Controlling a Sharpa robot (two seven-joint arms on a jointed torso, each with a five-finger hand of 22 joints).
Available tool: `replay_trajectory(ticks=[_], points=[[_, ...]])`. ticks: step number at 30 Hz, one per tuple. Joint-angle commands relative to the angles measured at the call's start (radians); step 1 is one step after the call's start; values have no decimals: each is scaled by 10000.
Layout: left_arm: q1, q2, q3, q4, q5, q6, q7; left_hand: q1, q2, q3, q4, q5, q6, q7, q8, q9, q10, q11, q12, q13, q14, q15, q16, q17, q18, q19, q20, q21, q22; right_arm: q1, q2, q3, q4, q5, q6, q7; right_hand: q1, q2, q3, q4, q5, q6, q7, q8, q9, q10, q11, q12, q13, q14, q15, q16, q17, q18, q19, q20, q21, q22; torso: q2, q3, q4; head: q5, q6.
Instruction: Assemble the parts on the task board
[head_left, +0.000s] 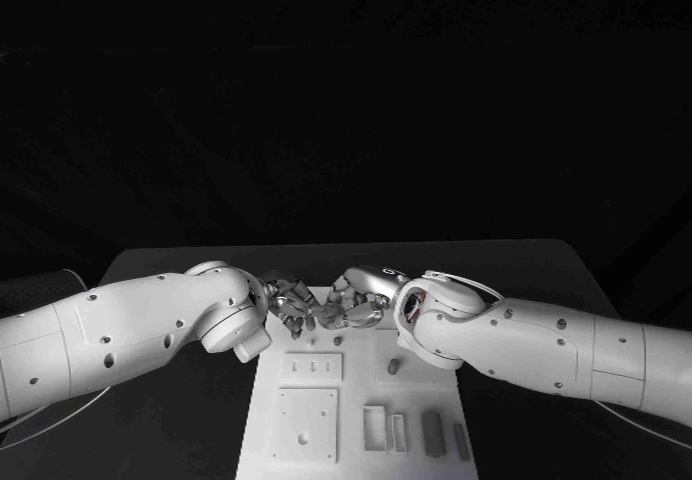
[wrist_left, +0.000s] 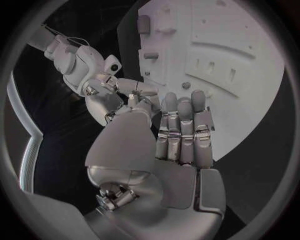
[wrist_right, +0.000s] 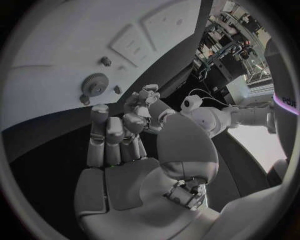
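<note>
Black desk, dark room behind. Task board, white plate, sits mid-desk toward 6 o'clock in the head view; grey parts lie along its near right side. A gear is on the board, seen from the right wrist. Left hand and right hand meet over the board's far end, fingers curled, tips close together; cannot tell whether either grips anything. No readable writing.
</note>
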Motion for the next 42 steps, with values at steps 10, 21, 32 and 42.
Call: replay_trajectory(ticks=[10, 21, 32, 42], points=[[6, 49, 2, -133, 973, 196, -64, 1866, 88, 1074, -448, 93, 295, -117, 76, 134, 60, -116, 130, 61, -53, -22, 223, -31, 98, 111, 2, -99, 206, 3, 44, 9, -34, -128, 144, 40, -36, 82, 67, 17, 45, 57, -6, 68, 23, -21, -25, -7, 12, 31, -71, 37, -17, 152, -13, -89, 53, 109, 1, -1, 5, 2, -5], [6, 63, 2, -123, 1204, 71, 11, 1969, 88, 1169, -522, 58, 340, -137, 114, 184, 92, -133, 161, 81, -39, -29, 274, -21, 88, 130, -7, -71, 223, 3, 68, 9, -65, -131, 180, 29, -46, 88, 71, 18, 47, 59, -7, 65, 27, -19, -26, -9, 13, 33, -72, 36, -18, 152, -12, -90, 52, 109, 0, 0, 4, -23, -2], [6, 46, 2, -138, 1239, -104, 18, 1938, 111, 1225, -520, 48, 435, -183, 201, 301, 178, -180, 252, 137, 26, -72, 381, 8, 85, 221, -43, 28, 243, 2, 67, 8, -145, -79, 353, 76, -84, 13, 59, 9, 21, 28, 0, 37, 32, -31, -20, -29, 11, 20, -70, 18, -27, 152, -31, -88, 38, 105, 0, 5, 6, -23, -9], [7, -62, -1, -149, 1065, -58, -190, 1750, 11, 1218, -439, 313, 583, -278, 340, 531, 301, -273, 424, 252, 126, -165, 578, 72, 83, 326, -130, 243, 252, 3, -222, 8, -199, 251, 383, 183, -711, -640, -68, 181, -565, -553, 213, -339, -38, -349, 192, -306, -81, -276, 101, -248, -137, 152, -280, 52, -201, 13, -3, 10, -5, 26, -13]])
